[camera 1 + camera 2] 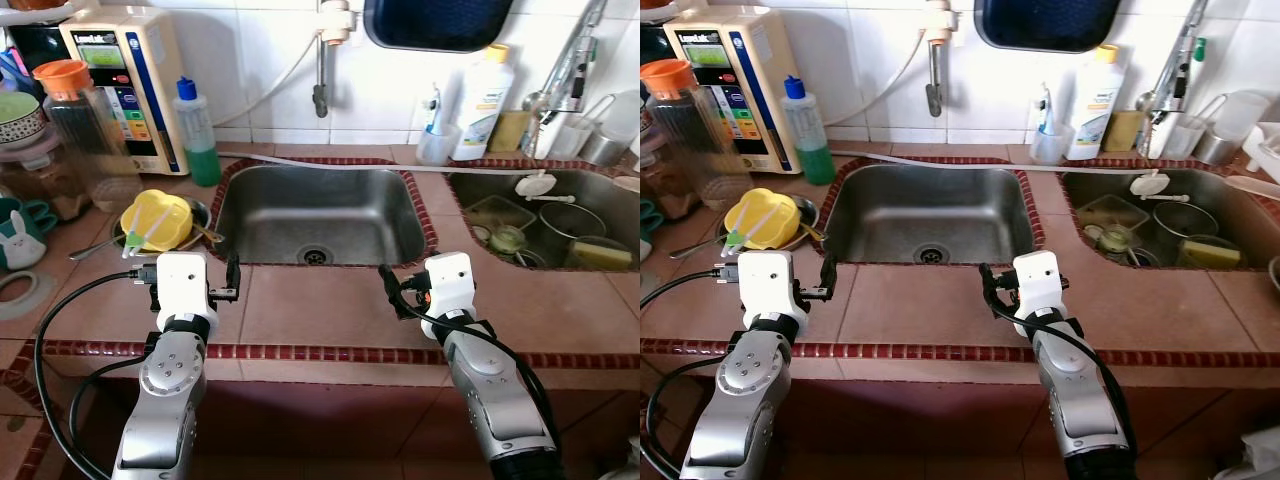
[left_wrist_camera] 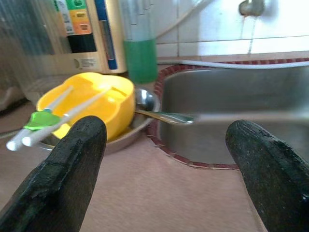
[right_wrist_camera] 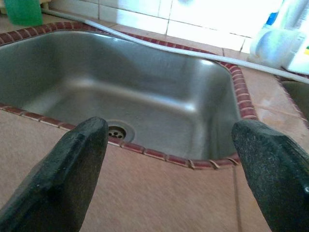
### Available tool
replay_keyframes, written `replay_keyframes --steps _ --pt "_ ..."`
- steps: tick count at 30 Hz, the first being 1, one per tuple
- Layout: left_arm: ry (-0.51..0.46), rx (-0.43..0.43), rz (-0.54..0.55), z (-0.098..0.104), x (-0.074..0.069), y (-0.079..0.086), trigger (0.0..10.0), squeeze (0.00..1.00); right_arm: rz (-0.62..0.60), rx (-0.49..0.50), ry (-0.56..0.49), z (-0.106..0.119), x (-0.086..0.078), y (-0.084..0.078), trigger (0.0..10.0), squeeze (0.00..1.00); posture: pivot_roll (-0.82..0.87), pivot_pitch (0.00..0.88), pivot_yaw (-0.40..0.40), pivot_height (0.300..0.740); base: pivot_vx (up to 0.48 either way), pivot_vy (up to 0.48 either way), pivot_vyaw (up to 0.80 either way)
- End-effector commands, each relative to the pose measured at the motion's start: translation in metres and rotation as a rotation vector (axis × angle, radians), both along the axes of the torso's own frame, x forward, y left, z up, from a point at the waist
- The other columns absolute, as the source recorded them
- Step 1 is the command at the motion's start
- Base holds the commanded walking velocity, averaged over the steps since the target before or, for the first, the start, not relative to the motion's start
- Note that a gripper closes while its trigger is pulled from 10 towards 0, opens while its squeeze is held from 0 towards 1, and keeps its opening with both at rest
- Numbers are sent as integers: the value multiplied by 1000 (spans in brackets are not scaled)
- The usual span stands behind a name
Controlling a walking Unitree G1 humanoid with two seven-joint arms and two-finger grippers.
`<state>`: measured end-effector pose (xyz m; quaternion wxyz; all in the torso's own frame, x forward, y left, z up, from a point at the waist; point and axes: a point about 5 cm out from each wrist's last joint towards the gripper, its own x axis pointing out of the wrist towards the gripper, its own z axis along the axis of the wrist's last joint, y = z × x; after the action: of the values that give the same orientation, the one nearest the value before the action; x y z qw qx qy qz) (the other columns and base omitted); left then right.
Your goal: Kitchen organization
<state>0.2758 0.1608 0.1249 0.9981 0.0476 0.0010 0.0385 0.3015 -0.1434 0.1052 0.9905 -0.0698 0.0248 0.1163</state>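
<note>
Hands first: I have my left hand (image 1: 232, 282) and right hand (image 1: 388, 288) hovering over the tabletop's front strip (image 1: 320, 310), fingers spread apart, holding nothing. Beyond them lies the bare sink (image 1: 318, 215). At its left rim a yellow bowl (image 1: 158, 218) with chopsticks (image 2: 58, 118) sits in a metal dish (image 2: 140, 123). I judge nothing is started; next, reach the left hand toward that bowl.

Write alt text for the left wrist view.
The open left gripper hovers over the tiled counter, facing a yellow bowl in a metal dish beside the steel sink. White chopsticks rest across the bowl.
</note>
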Motion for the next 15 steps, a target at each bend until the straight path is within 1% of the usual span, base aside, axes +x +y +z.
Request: replay_keyframes --steps 1,11,14,15 --pt "-25 21 8 5 2 1 10000 0 9 -2 -31 9 2 1 10000 0 69 0 0 740 0 0 419" --pt "-36 44 12 6 3 -1 10000 0 8 -3 -30 8 2 0 10000 0 68 0 -1 740 0 0 449" --pt "-32 52 8 6 3 -1 10000 0 8 0 -29 8 2 0 10000 0 67 0 -1 740 0 0 400" --pt "-33 50 7 6 3 -2 10000 0 9 0 -29 8 2 0 10000 0 66 0 -1 740 0 0 0"
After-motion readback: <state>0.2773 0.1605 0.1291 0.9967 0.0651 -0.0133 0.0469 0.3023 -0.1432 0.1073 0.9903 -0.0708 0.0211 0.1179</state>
